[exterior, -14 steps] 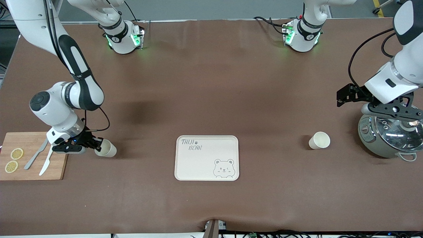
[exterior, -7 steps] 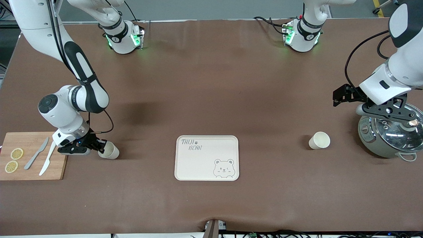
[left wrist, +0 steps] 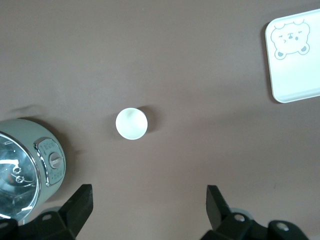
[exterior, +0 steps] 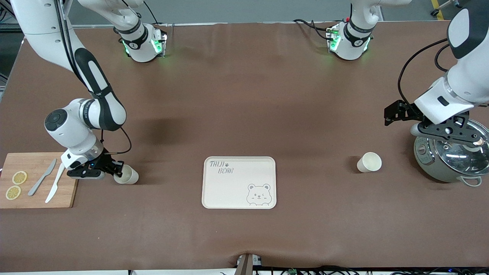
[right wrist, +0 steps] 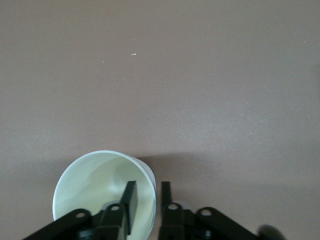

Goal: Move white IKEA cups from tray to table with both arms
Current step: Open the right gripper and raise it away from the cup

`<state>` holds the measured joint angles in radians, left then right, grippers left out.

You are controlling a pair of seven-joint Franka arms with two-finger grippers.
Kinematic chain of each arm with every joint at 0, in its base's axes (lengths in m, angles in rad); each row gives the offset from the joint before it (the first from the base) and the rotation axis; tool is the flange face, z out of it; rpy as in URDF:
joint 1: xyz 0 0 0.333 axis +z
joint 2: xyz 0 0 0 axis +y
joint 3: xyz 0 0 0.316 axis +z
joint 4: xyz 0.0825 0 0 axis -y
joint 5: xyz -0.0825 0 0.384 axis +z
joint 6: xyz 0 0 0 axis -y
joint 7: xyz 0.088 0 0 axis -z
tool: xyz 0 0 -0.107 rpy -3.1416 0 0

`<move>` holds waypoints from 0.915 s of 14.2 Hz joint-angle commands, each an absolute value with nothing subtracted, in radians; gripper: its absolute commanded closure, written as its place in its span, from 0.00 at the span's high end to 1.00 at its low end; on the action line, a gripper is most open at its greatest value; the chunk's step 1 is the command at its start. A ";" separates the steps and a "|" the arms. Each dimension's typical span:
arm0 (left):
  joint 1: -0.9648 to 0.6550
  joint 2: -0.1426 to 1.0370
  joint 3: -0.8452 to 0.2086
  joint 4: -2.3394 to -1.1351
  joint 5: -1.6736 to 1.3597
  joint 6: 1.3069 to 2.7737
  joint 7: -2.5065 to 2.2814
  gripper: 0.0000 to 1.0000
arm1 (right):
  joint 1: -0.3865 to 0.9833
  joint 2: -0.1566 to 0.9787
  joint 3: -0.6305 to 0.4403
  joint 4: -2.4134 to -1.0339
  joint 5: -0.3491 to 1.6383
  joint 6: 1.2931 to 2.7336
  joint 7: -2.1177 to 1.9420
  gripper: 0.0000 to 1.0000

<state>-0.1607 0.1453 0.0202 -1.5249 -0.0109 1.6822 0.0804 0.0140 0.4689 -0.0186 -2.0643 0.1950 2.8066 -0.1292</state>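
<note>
Two smooth tapered white IKEA cups [exterior: 369,162] [exterior: 127,176] on matte brown table [exterior: 244,110].

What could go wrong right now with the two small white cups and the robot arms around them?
The right gripper has one finger inside the small cream-white cup near the wooden cutting board, straddling its wall; pulling away sideways could tip it. The left gripper hangs open over the glass-lidded cooker; lowering there could strike the lid. The other matching cup stands free on the brown table, exposed to a sweeping arm.
</note>
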 commanded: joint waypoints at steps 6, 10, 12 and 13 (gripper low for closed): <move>-0.183 0.198 0.002 -1.531 0.031 1.758 0.078 1.00 | -0.066 0.408 -0.026 -1.831 0.216 2.302 -0.143 1.00; -0.169 0.198 0.000 -1.529 0.028 1.769 0.078 1.00 | -0.141 0.286 -0.028 -1.723 0.158 1.921 -0.138 1.00; -0.164 0.198 0.002 -1.532 0.023 1.784 0.078 1.00 | -0.182 0.168 -0.029 -1.726 0.138 1.786 -0.138 1.00; -0.164 0.198 0.002 -1.532 0.023 1.784 0.077 1.00 | -0.205 0.113 -0.028 -1.726 0.129 1.732 -0.138 1.00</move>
